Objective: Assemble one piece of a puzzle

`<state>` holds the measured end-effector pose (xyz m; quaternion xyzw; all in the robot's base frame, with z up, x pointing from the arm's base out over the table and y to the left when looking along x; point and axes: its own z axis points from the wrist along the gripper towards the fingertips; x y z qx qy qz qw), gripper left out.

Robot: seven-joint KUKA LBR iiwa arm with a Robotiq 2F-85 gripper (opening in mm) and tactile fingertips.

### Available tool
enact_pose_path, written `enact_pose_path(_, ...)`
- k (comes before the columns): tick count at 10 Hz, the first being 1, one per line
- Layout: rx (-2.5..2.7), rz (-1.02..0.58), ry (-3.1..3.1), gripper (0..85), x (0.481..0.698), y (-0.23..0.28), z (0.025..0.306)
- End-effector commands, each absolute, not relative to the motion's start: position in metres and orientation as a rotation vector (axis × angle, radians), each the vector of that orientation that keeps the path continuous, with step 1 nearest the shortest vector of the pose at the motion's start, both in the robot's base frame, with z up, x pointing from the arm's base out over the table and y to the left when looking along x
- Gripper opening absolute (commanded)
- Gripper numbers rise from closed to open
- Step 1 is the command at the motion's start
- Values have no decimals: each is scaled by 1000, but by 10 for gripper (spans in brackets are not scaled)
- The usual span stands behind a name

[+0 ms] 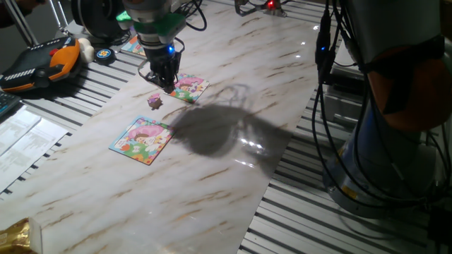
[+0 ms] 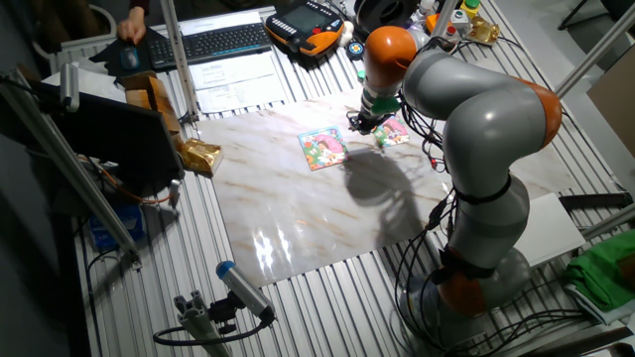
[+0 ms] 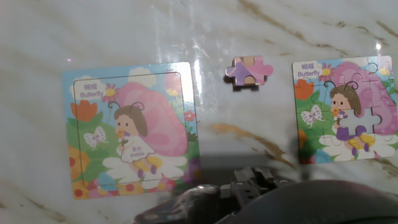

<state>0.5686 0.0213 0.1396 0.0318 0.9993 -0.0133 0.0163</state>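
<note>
The piece (image 1: 155, 101) (image 3: 249, 70) is small, purplish-pink and lies flat on the marble table, touching neither board. The puzzle (image 1: 189, 87) (image 3: 345, 109) (image 2: 392, 131) is a pink butterfly picture with a piece-shaped gap (image 3: 359, 119) near its middle. My gripper (image 1: 164, 85) (image 2: 359, 121) hangs just above the table between the piece and the puzzle. Its fingers look spread and hold nothing. In the hand view the grey metal fingers and the dark housing (image 3: 261, 199) show along the bottom edge.
A blue-edged butterfly board (image 1: 141, 140) (image 3: 130, 127) (image 2: 322, 149) lies on the piece's other side. Another blue-green puzzle (image 1: 134, 46) sits at the back behind the arm. An orange-black pendant (image 1: 42, 63) rests on the slatted bench at the left.
</note>
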Motion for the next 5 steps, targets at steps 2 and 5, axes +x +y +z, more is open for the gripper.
enact_pose_path(2,97,-64,3093,7,572,21,137)
enact_pose_path(5,94,-78,3088,7,583,17,130)
